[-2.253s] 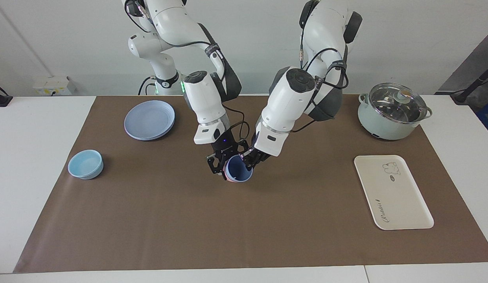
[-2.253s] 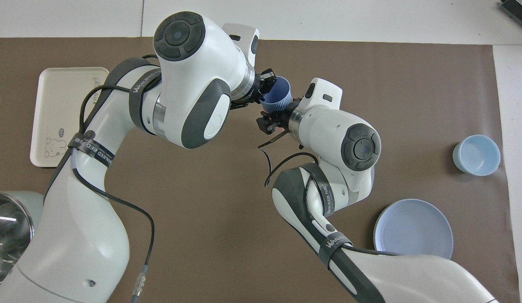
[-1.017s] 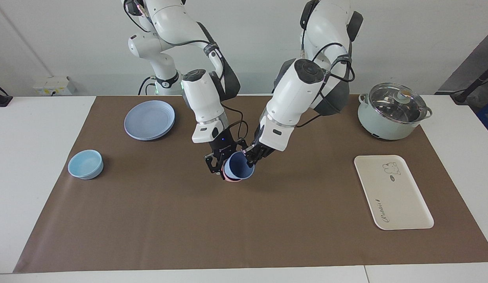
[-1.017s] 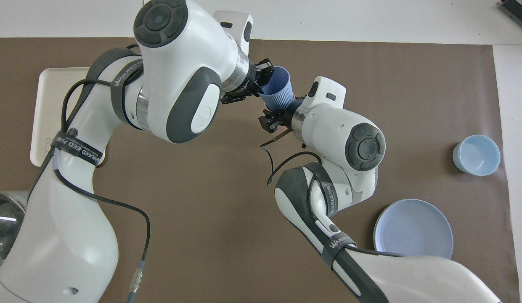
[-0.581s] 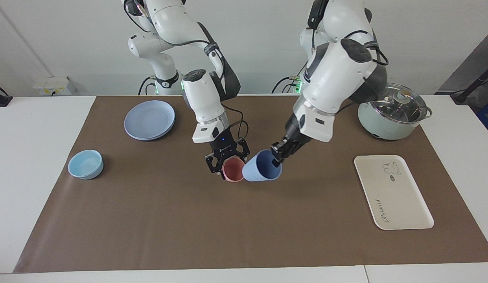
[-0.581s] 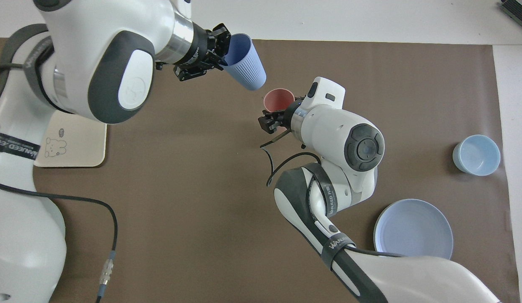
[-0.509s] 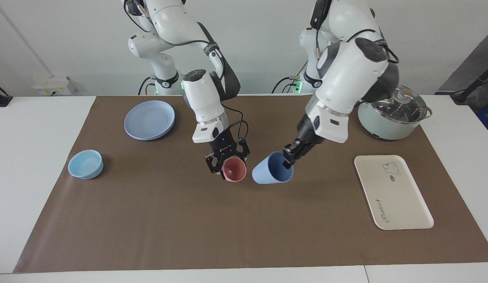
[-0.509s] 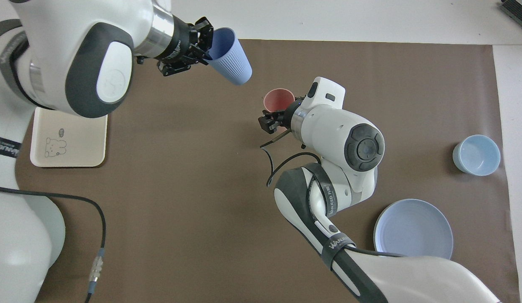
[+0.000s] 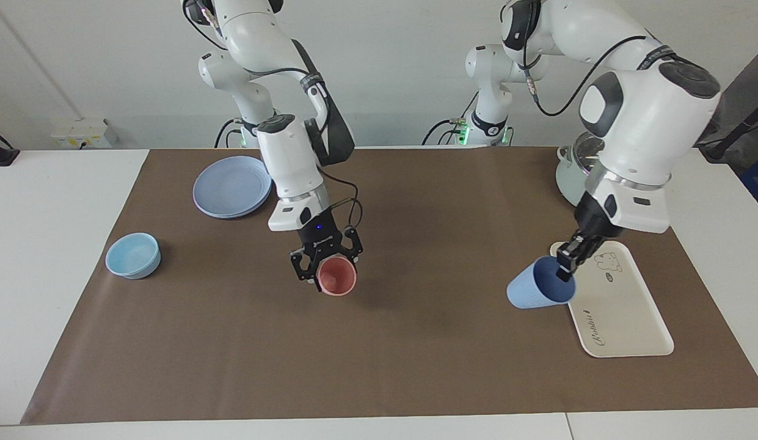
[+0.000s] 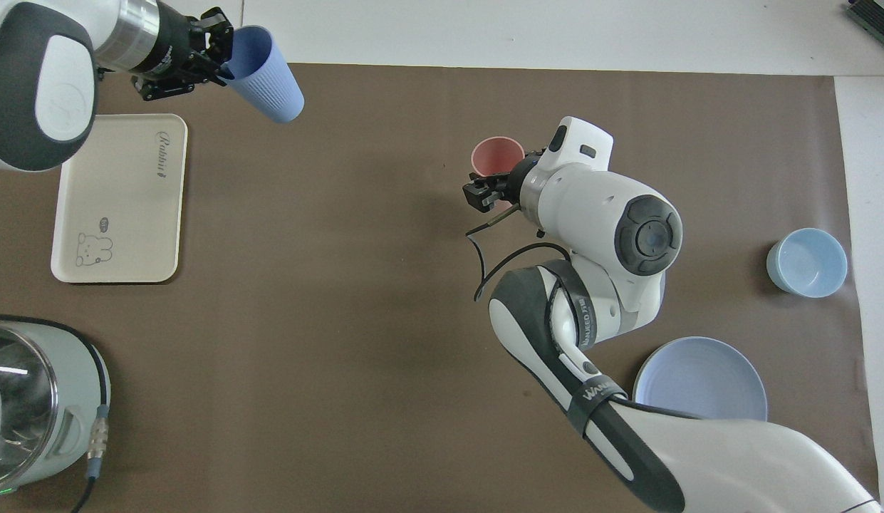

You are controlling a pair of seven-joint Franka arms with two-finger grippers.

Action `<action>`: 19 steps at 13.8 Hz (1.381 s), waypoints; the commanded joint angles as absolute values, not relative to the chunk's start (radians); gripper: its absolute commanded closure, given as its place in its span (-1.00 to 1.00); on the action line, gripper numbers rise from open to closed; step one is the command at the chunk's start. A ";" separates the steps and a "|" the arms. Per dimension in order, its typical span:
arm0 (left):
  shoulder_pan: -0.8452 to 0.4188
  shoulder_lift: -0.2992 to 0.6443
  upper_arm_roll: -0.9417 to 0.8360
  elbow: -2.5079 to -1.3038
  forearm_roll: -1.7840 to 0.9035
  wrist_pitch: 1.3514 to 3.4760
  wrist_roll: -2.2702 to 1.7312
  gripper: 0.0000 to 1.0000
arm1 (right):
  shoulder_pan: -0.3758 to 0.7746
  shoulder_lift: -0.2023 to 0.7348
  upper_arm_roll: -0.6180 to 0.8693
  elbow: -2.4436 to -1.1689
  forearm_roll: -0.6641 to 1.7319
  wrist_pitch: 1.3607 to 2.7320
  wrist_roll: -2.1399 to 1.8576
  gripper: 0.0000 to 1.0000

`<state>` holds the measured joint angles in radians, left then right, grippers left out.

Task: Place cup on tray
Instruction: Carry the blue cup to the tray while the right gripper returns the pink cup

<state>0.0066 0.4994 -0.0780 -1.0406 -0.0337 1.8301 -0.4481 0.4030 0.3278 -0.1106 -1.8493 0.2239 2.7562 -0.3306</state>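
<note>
A: Bench point(image 9: 79, 195), largest first?
B: Tray point(image 9: 623, 318) flat at L-arm end. Blue cup point(image 9: 537, 292) tilted, airborne beside tray, rim pinched by left hand point(image 9: 564, 267), clenched on it.
A: R side?
B: Right hand point(image 9: 322, 264) clenched on pink cup point(image 9: 336, 276), mid-bench, raised.

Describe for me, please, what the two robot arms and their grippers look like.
Both arms have glossy white rounded shells with dark grey joint caps and straps lettered in white. Thin black cables loop along them. The left gripper and right gripper are small, black and skeletal, with short fingers; a blue light glows above the right one.
</note>
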 commanded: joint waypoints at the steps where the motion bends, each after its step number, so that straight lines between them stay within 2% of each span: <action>1: 0.103 0.428 -0.092 -1.149 -0.015 1.902 -0.251 1.00 | 0.292 0.319 -0.052 -1.852 0.366 2.758 -0.548 1.00; 4: 0.178 0.303 -0.092 -1.465 -0.017 2.139 -0.111 1.00 | 0.177 0.313 -0.034 -1.842 0.715 2.660 -1.000 1.00; 6: 0.210 0.246 -0.094 -1.648 -0.017 2.294 -0.059 1.00 | 0.099 0.302 -0.037 -1.842 0.814 2.577 -1.193 1.00; 7: 0.216 0.232 -0.092 -1.693 -0.017 2.316 -0.040 1.00 | 0.054 0.305 -0.037 -1.842 0.818 2.544 -1.254 1.00; 9: 0.244 0.215 -0.094 -1.755 -0.017 2.342 -0.020 1.00 | -0.017 0.322 -0.034 -1.842 0.842 2.508 -1.337 1.00; 13: 0.270 0.212 -0.094 -1.879 -0.028 2.488 0.023 1.00 | -0.112 0.376 -0.035 -1.827 1.047 2.410 -1.634 1.00; 17: 0.270 0.248 -0.094 -1.927 -0.107 2.600 0.021 1.00 | -0.204 0.457 -0.034 -1.751 1.109 2.287 -1.771 1.00; 19: 0.271 0.264 -0.094 -1.927 -0.109 2.609 0.021 1.00 | -0.206 0.477 -0.034 -1.718 1.153 2.258 -1.796 1.00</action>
